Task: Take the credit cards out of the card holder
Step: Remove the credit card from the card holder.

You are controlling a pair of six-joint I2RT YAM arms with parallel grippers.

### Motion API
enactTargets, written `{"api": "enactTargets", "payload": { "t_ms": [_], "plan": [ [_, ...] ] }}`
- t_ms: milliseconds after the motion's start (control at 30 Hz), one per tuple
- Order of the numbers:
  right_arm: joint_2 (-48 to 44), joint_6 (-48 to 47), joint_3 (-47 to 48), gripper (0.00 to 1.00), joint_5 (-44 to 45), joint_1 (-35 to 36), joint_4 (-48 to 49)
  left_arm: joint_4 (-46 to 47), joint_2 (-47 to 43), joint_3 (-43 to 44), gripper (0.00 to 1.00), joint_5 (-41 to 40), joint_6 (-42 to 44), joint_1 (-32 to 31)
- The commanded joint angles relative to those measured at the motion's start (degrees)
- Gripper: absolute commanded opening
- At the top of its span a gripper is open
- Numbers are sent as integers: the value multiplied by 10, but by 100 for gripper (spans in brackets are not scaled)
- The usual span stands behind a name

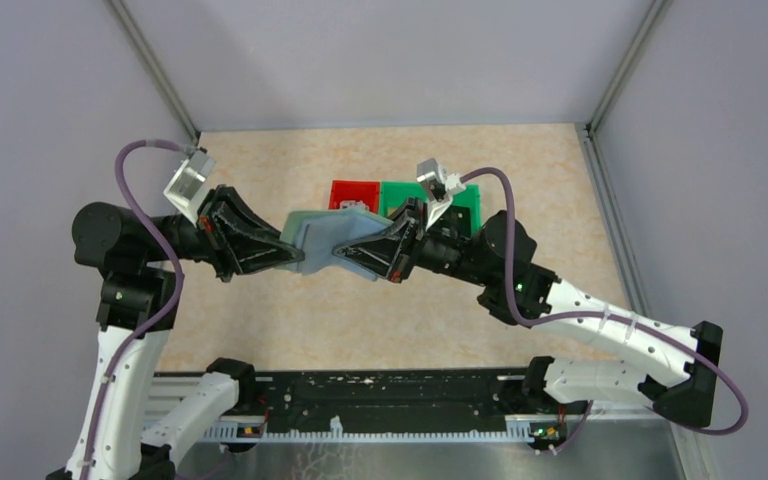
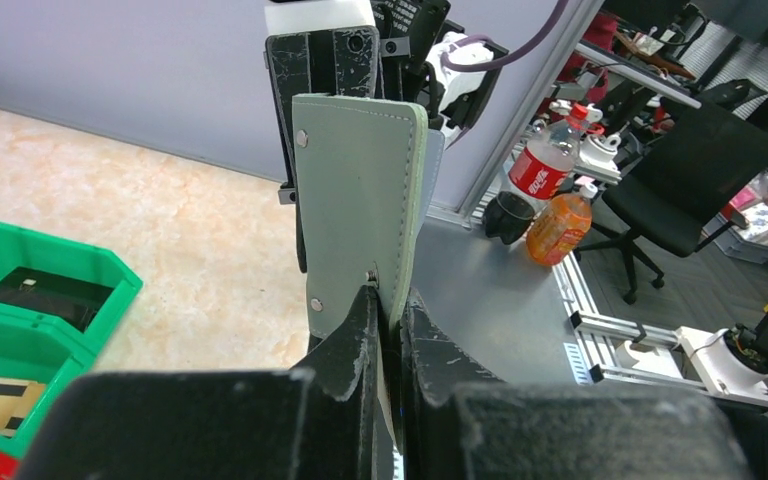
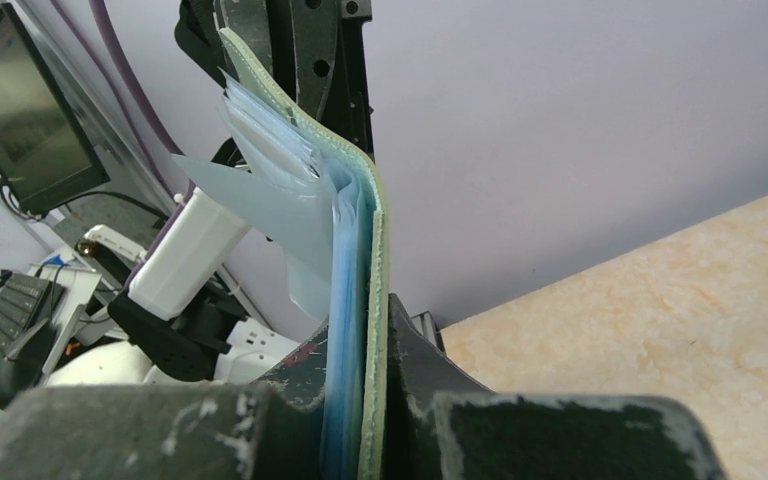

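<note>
The card holder [image 1: 318, 238] hangs in the air over the middle of the table, held between both arms. My left gripper [image 1: 288, 256] is shut on its left edge. In the left wrist view the grey-green flap [image 2: 360, 190] with small metal snaps stands upright from my shut gripper [image 2: 388, 305]. My right gripper [image 1: 352, 250] is shut on the other side. The right wrist view shows the card holder [image 3: 372, 240] edge-on in the gripper [image 3: 360, 325], with pale blue inner pockets [image 3: 290, 200] fanning out. The credit cards are hidden; none shows apart from the pockets.
A red bin [image 1: 355, 193] and a green bin [image 1: 442, 198] stand on the table just behind the held holder. The green bin [image 2: 45, 290] also shows left of the flap in the left wrist view. Grey walls close in the table's back and sides.
</note>
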Motion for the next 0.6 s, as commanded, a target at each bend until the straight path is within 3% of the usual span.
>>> {"api": "enactTargets", "payload": {
  "t_ms": [0,100,167,300,567],
  "plan": [
    [-12,0,12,0,31,-15,50,47,-6,-5,8,77,-56,-7],
    [-14,0,11,0,27,-17,48,39,-6,1,3,64,-41,-7],
    [-17,-1,11,1,23,-19,46,-15,-4,22,0,35,9,-7],
    [-30,1,6,44,21,-21,46,-150,-8,64,0,-61,146,-7],
    [-24,1,16,97,37,-21,45,-197,-33,62,0,-184,259,-7]
  ]
}}
